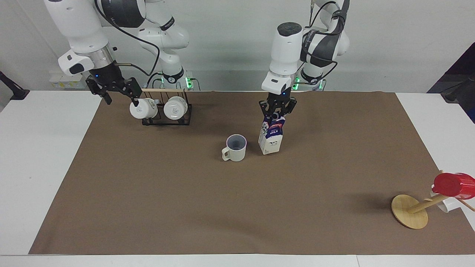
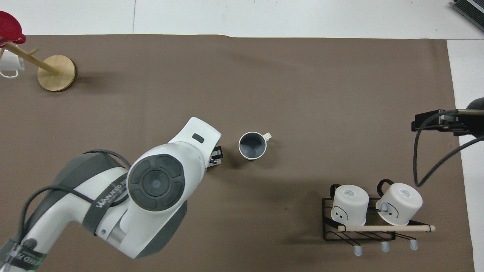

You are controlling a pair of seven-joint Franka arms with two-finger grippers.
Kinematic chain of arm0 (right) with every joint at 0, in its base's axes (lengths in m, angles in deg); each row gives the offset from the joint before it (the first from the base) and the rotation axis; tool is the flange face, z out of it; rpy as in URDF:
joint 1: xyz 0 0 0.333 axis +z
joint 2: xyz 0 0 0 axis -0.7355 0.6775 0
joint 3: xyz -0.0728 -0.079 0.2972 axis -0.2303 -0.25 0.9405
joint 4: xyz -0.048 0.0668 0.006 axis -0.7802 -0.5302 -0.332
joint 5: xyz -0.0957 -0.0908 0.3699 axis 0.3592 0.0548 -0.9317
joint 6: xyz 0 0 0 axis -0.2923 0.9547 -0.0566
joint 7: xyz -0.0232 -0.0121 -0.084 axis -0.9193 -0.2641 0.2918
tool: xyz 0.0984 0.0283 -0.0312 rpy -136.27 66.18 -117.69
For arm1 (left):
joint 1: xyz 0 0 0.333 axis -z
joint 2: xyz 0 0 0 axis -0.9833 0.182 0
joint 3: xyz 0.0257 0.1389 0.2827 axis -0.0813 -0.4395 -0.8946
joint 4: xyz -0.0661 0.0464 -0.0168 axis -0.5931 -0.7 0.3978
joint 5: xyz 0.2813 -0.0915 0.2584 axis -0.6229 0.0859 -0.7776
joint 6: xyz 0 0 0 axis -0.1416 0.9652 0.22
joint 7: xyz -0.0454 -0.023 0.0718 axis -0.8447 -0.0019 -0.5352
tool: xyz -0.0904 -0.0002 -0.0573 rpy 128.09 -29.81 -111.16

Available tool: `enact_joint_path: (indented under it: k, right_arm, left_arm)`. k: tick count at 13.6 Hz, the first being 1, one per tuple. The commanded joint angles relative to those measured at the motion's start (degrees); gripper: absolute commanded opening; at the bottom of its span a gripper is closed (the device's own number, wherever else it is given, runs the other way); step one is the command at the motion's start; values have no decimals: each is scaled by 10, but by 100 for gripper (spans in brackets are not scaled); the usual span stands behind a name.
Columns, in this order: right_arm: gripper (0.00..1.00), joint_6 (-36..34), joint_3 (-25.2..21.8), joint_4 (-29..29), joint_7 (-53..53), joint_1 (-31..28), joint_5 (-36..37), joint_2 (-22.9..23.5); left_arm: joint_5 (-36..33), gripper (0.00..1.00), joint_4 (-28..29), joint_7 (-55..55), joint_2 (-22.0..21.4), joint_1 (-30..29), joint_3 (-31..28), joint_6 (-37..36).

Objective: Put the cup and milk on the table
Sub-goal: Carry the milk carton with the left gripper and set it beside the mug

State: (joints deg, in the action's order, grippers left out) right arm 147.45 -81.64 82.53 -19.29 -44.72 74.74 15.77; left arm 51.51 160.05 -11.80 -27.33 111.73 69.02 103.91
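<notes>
The table [image 1: 44,155] was a large white top with a wide brown sheet [image 1: 237,207] covering most of it, set against a plain pale wall where cables and green lights showed at the arm bases.

Near the robots, toward the right arm's end, a black wire rack [image 1: 166,119] with a wooden bar held 2 glossy white mugs [image 2: 349,203] lying on their sides. At the left arm's end, farther from the robots, a wooden mug tree [image 1: 410,211] stood upright, carrying a red cup [image 1: 453,185] and a white one.

The cup [image 1: 235,147] stood upright on the sheet around mid-table, nothing crowding it but the milk [image 1: 271,136] just beside it, toward the left arm's end. The carton stood close to upright; I could not tell whether its base touched the sheet.

The left gripper [image 1: 277,112] was clamped on the carton's top. In the overhead view the left arm hid nearly all of the carton.

The right gripper [image 1: 119,92] hung over the sheet's edge beside the rack, fingers spread and holding nothing.
</notes>
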Motion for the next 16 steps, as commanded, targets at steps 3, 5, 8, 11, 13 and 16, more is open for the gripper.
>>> enact_joint_path:
  k: [3,5,8,11,13,16]
  right_arm:
    - [100,-87,6,-91,14,-20,0,10]
    - [100,-91,6,-95,13,-20,1,8]
    - [100,-92,7,-76,11,-19,-4,-6]
    - [100,-106,2,-87,42,-24,3,-6]
    - [100,-113,-2,-83,54,-25,1,-12]
    - [100,-110,0,-62,52,-24,-3,-24]
  left_arm:
    - [-24,41,-17,-39,21,20,-8,26]
    - [-24,41,-17,-46,25,21,-8,31]
    - [-25,42,-15,-45,29,21,-8,50]
    - [-54,45,-13,-41,41,32,-8,51]
    - [-61,45,-13,-38,42,32,-8,50]
    - [-61,97,-14,-25,42,32,-8,50]
